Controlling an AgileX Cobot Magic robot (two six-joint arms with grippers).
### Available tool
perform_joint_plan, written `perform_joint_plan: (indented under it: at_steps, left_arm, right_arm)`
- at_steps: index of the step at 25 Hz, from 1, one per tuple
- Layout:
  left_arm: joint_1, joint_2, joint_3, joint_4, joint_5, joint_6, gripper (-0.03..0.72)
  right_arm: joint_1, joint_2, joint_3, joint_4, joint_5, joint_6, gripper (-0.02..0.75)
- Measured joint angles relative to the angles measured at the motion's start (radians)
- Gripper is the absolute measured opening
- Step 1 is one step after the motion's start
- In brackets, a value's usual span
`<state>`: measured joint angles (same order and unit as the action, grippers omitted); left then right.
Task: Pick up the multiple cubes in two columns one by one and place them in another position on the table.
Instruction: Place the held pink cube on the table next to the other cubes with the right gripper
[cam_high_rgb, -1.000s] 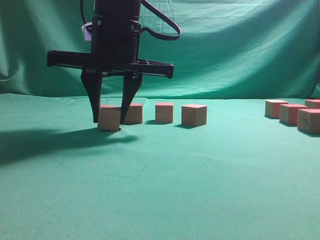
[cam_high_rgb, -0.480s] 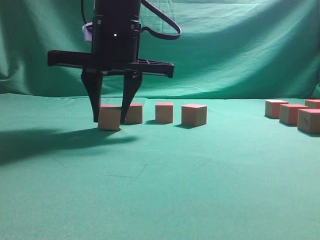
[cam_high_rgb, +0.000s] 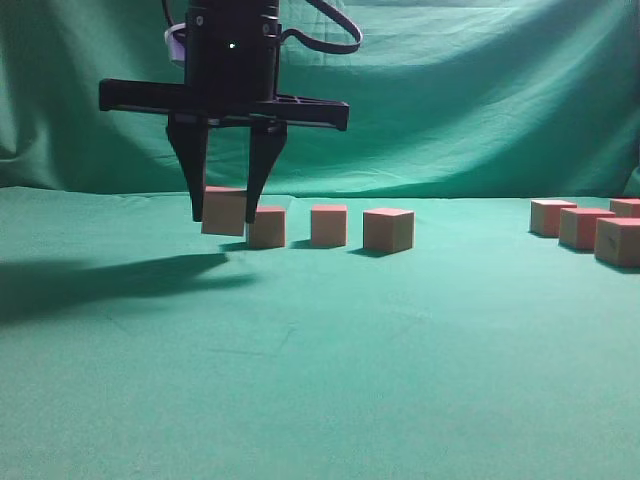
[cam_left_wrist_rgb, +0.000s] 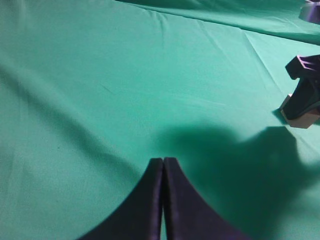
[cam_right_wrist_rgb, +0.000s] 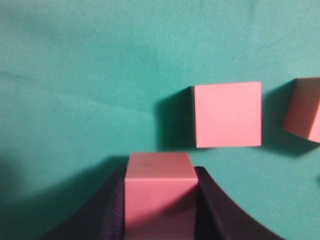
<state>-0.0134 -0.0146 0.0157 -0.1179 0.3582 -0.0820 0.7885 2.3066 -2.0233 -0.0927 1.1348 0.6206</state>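
Observation:
My right gripper (cam_high_rgb: 225, 219) reaches over to the left side of the exterior view and is shut on a pinkish-red cube (cam_high_rgb: 224, 211), holding it a little above the green table (cam_high_rgb: 330, 350). In the right wrist view the held cube (cam_right_wrist_rgb: 159, 197) sits between the fingers (cam_right_wrist_rgb: 160, 172). Three more cubes (cam_high_rgb: 268, 226) (cam_high_rgb: 329, 224) (cam_high_rgb: 389, 230) stand in a row just behind and to the right of it. My left gripper (cam_left_wrist_rgb: 163, 161) is shut and empty over bare cloth; its view shows the other gripper with the cube (cam_left_wrist_rgb: 298, 119) at the far right.
Several cubes (cam_high_rgb: 585, 228) are grouped at the table's right edge. In the right wrist view one cube (cam_right_wrist_rgb: 228, 114) lies just beyond the held one and another (cam_right_wrist_rgb: 303, 115) at the right edge. A draped green backdrop (cam_high_rgb: 480, 90) hangs behind.
My right gripper has risen with the cube in it; the cube has left the cloth and now hangs a little above it. The other cubes have not moved.

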Motion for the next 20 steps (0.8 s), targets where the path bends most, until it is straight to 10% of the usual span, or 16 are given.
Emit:
perform_joint_plan:
  at_steps: [20]
  left_arm:
    - [0.0,0.0,0.0,0.0,0.0,0.0,0.0]
  right_arm:
    - [0.0,0.033,-0.002,-0.002,0.011,0.021,0.267]
